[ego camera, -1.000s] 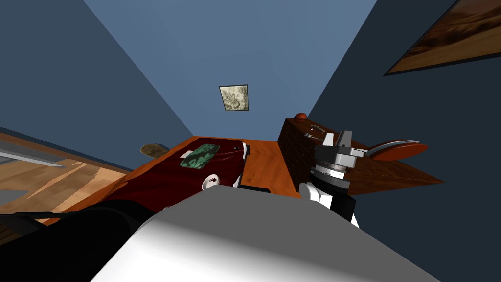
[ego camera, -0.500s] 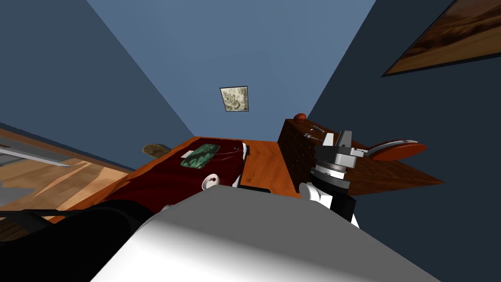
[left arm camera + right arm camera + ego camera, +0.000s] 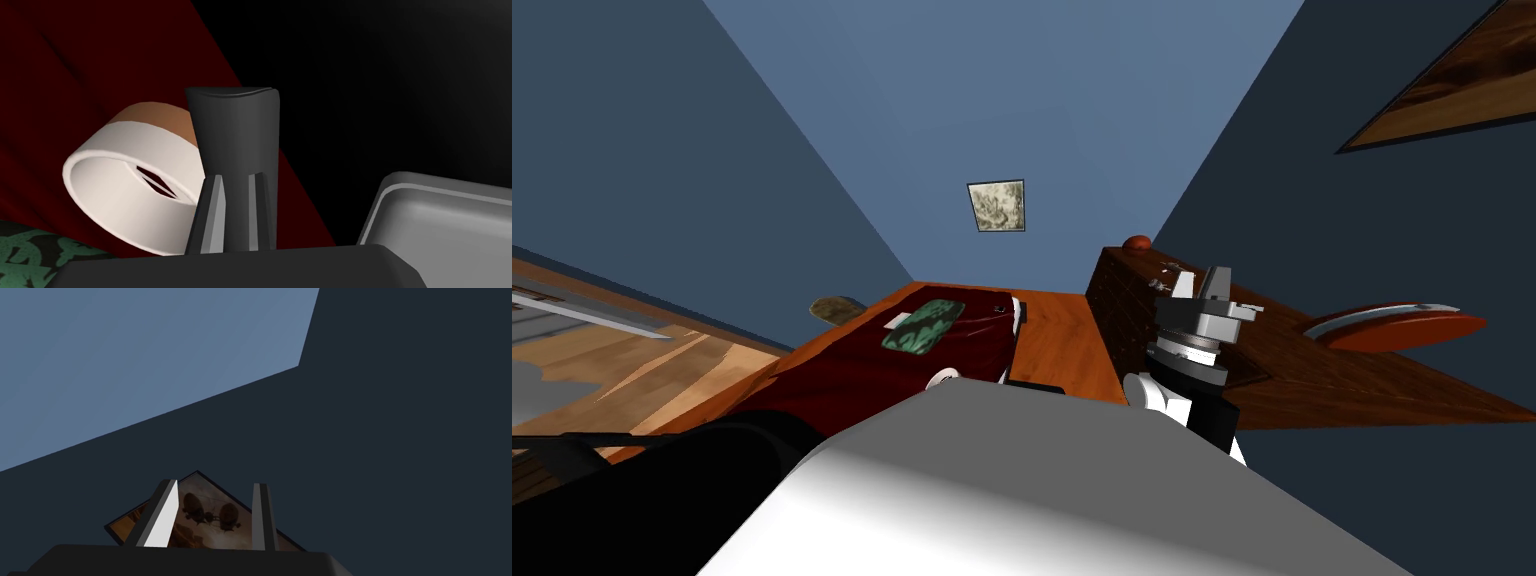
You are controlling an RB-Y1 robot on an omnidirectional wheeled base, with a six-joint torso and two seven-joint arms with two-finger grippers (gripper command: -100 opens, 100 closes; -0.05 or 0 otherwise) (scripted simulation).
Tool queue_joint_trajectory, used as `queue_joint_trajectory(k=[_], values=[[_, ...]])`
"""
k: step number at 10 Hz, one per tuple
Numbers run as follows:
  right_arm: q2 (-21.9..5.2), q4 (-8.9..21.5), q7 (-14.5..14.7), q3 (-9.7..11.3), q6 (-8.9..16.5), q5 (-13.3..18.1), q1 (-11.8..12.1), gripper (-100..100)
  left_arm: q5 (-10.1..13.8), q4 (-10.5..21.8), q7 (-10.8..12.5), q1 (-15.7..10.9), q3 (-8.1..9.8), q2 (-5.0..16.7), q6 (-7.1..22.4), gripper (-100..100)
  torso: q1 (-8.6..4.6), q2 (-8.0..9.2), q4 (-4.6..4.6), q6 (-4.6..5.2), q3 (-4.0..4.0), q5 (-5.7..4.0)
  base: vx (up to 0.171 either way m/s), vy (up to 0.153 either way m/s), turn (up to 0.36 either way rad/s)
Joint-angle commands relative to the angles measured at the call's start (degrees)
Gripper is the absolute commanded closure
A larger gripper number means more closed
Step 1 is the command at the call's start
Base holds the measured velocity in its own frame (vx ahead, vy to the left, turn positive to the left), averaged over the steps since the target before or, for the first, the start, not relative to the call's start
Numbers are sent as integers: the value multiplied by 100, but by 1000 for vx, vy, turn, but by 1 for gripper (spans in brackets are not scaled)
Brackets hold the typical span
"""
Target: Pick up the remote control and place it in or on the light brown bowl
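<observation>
— So, where is the remote control (image 3: 235,130)?

— In the left gripper (image 3: 236,176). Its two fingers press the dark sides of the remote near one end, and the rest stands up between them over the dark red cover (image 3: 75,60).

— And the bowl (image 3: 125,195)?

— Just beside the remote, on that same cover. It has a white rim and a light brown outer wall, and its mouth is turned toward the hand. The remote crosses in front of the rim; I cannot tell whether the two touch. The remote is not inside the bowl.

— Anything else on the cover?

— A green patterned cushion (image 3: 922,325), farther along.

— The right gripper (image 3: 1212,280)?

— Raised beside the brown cabinet (image 3: 1122,300), with its fingers apart and nothing between them.
</observation>
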Motion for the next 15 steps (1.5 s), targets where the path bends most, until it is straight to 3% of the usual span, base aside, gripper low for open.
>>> queue_joint_trajectory(k=[1,5,9,10,14,15], values=[[0,0,0,0,0,0,0,0,-86,-176,47,185,99,70,77,100,0,0,0,0,0,0,236,109,71],[0,0,0,-1,0,0,1,0,-298,-533,172,566,304,199,223,100,15,-25,-4,-2,-13,0,256,144,67],[1,0,0,1,0,0,-2,0,-372,-654,213,676,368,235,280,100,-27,61,9,-9,32,-5,65,5,42],[1,0,0,1,0,0,-3,0,-375,-653,215,676,370,236,280,-100,-26,74,11,-9,40,-4,0,0,0],[1,1,0,1,1,0,-3,0,-375,-654,214,675,370,236,280,-100,-25,85,14,-9,47,-4,0,0,0],[1,1,0,1,1,0,-3,0,-375,-654,214,675,370,236,280,0,-25,85,14,-9,47,-4,0,0,0]])
